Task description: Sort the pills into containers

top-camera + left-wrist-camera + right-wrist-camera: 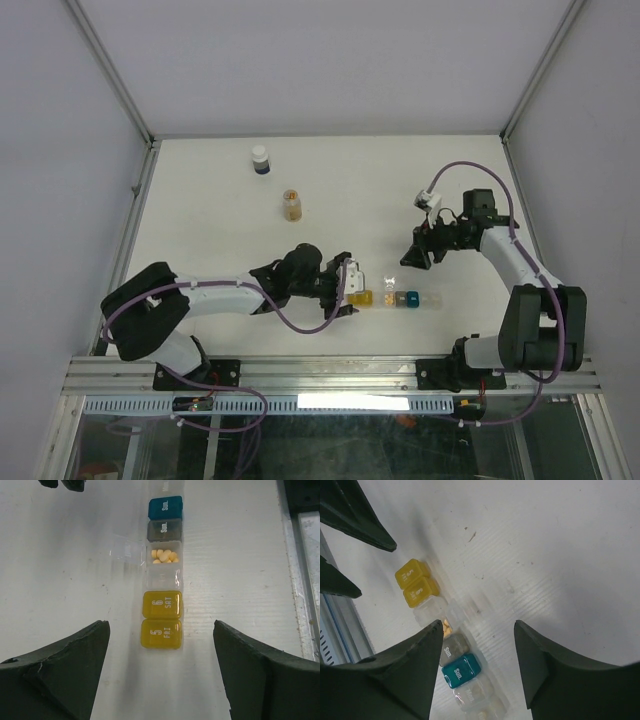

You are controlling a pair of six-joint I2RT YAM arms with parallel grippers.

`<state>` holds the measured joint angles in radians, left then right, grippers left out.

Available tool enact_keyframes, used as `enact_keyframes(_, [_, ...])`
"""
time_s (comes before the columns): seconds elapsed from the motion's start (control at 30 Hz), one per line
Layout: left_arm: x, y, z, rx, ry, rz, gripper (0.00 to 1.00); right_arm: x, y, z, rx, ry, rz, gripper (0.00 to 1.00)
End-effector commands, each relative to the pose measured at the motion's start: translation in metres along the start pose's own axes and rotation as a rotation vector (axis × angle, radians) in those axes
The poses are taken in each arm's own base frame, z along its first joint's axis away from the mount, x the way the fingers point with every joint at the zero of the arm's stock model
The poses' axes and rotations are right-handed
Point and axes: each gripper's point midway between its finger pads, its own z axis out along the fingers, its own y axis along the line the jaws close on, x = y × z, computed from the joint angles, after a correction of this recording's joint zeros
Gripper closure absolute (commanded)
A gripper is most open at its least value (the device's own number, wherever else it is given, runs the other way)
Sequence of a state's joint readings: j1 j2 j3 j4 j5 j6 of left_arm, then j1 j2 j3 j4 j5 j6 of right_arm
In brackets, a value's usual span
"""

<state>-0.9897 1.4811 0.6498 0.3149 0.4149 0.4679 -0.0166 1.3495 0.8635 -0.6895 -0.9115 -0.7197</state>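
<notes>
My left gripper (354,290) lies just beside the containers' (405,298) yellow end, jaws apparently parted, while my right gripper (409,258) hangs near them.

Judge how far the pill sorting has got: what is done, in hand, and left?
Done: one open clear compartment holds a heap of pale pills. In hand: nothing; the left gripper, beside the yellow compartments, and the right gripper are open and empty. Left: probably the rest; those and the teal compartment are shut, and the amber bottle stands apart.
</notes>
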Motion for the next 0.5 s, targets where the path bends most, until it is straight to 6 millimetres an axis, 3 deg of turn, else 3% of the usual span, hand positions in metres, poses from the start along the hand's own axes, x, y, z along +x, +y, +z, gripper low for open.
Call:
enact_keyframes(0.0, [-0.019,0.018,0.017,-0.051,-0.038,0.051,0.14,-0.012,-0.01,-0.002,0.026,-0.014,-0.025,0.42])
enact_keyframes(0.3, [0.001,0.034,0.032,-0.144,0.003,0.048,0.13,0.004,-0.015,0.019,-0.009,0.043,0.068,0.63])
enact_keyframes(0.47, [0.005,0.027,0.037,-0.11,0.006,0.037,0.16,0.012,-0.016,0.033,-0.024,0.084,0.117,0.7])
